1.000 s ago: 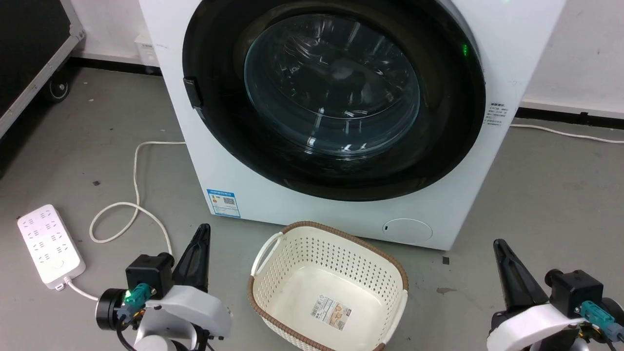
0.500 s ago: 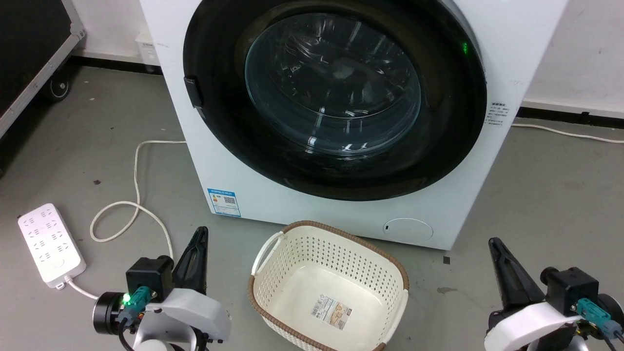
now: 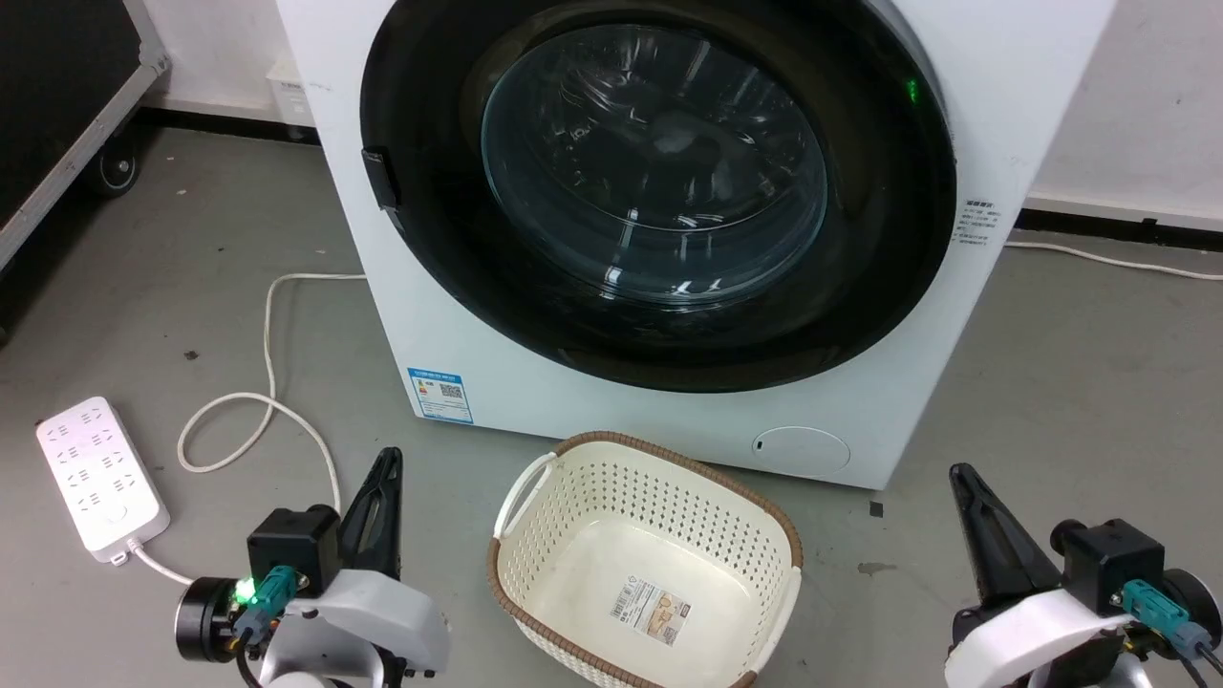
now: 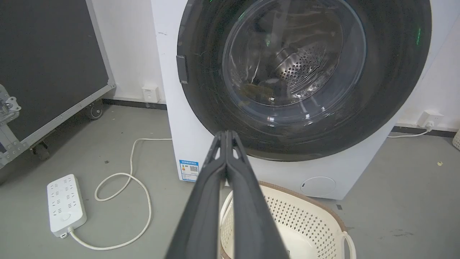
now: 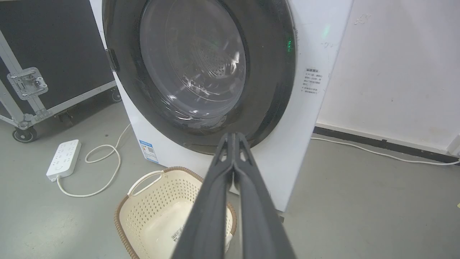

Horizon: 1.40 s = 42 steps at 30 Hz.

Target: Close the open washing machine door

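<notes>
The washing machine door lies flush against the machine front, apparently latched. The left gripper and right gripper rest low beside the basket, fingers pressed together and empty (well apart from the door). This is probably a parked posture, since no push remains.

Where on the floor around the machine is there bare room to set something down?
Bare grey floor right of the washing machine, bordered by the baseboard and the right end effector. A smaller patch lies between the flight case and the looped cord. Crowded: laundry basket before the machine, power strip lower left.
</notes>
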Motion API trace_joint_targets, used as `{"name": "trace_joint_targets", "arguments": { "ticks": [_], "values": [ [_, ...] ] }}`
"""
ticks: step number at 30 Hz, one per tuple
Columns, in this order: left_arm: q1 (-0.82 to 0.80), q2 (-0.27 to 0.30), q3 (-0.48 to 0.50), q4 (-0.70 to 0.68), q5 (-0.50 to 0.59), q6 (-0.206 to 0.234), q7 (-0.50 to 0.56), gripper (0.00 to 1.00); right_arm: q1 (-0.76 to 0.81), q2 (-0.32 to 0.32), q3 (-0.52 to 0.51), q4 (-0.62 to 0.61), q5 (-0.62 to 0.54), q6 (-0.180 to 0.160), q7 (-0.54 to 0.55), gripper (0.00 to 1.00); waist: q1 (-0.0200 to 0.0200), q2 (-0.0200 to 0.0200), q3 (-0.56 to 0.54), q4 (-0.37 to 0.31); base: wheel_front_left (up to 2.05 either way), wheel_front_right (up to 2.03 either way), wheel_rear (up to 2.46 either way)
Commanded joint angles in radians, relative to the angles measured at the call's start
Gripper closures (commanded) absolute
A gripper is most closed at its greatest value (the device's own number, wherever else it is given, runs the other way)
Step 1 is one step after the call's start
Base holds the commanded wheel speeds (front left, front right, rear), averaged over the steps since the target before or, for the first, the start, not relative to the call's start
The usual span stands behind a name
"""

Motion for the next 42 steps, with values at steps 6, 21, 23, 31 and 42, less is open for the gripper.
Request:
{"name": "trace_joint_targets", "arguments": {
  "ticks": [6,21,23,31,42],
  "values": [
    [0.024,-0.005,0.010,-0.022,0.025,0.010,0.015,1.00,0.013,0.001,0.006,-0.016,-0.014,0.000,0.015,1.00,0.0000,0.0000,0.001,0.001,0.00,0.00,0.00],
    [0.048,-0.015,0.025,-0.061,0.067,0.023,0.040,1.00,0.016,0.002,0.018,-0.037,-0.028,-0.001,0.040,1.00,0.0000,0.0000,0.003,0.003,0.00,0.00,0.00],
    [0.051,-0.016,0.027,-0.066,0.072,0.025,0.043,1.00,0.017,0.002,0.019,-0.039,-0.030,-0.001,0.043,1.00,0.0000,0.0000,0.004,0.004,0.00,0.00,0.00],
    [0.063,-0.020,0.034,-0.084,0.092,0.031,0.054,1.00,0.018,0.002,0.024,-0.049,-0.036,-0.001,0.055,1.00,0.0000,0.0000,0.005,0.005,0.00,0.00,0.00],
    [0.077,-0.026,0.042,-0.107,0.117,0.038,0.069,1.00,0.020,0.002,0.031,-0.062,-0.045,-0.001,0.070,1.00,0.0000,0.0000,0.006,0.006,0.00,0.00,0.00]
  ]
}}
